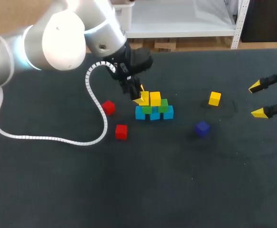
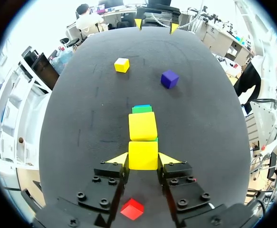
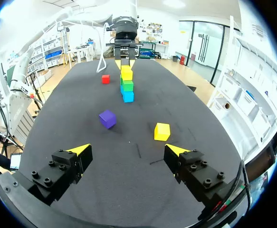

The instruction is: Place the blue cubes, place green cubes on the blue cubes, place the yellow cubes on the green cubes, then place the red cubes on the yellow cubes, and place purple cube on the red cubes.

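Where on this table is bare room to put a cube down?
Bare: the table's near half, on the camera side of the nearer red cube and the purple cube; also the patch between the loose yellow cube and the open right end effector. Crowded: around the stack, where the left end effector grips a yellow cube.

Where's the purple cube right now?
Head view: the purple cube lies loose, right of the stack, just below the lone yellow cube.
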